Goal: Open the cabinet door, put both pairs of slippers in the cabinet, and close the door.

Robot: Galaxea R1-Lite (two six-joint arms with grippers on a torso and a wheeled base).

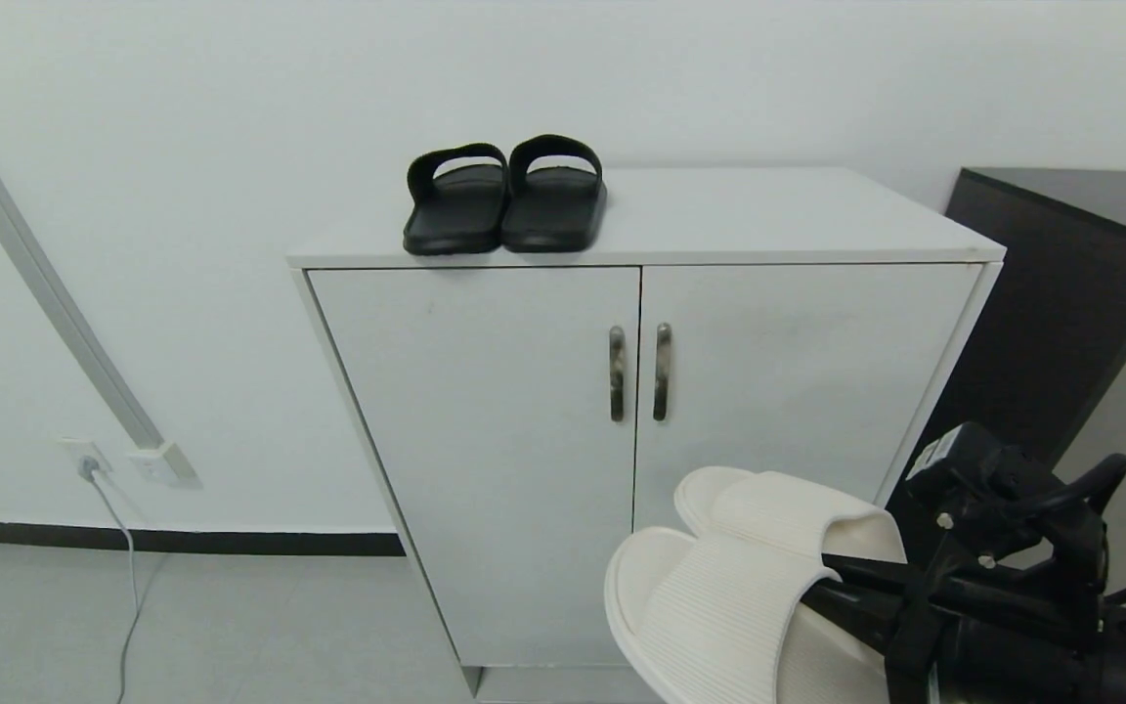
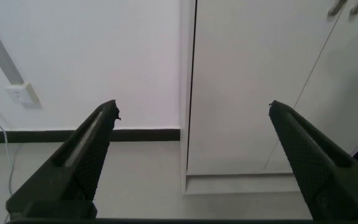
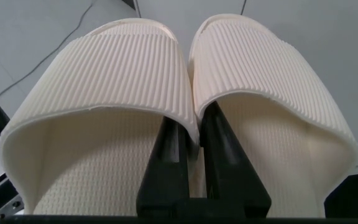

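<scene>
A white wall is seen behind, met below by a pale floor. On the left of the wall a grey strip is run down at a slant towards a socket, from which a cable is hung to the floor. In the middle a white cabinet is stood against the wall, its left door and right door both shut, with two upright handles set side by side at the seam. A pair of black slippers is laid on the left part of its top, heels toward the front edge, the two touching. A dark cabinet is placed just beside the white one, to the right. The left gripper is pointed at the white cabinet's lower left corner, its jaws spread wide with nothing between them. A pair of white slippers is held before the right door's lower part by the right gripper: one finger is slid under each strap, and the inner sides are pinched together.
</scene>
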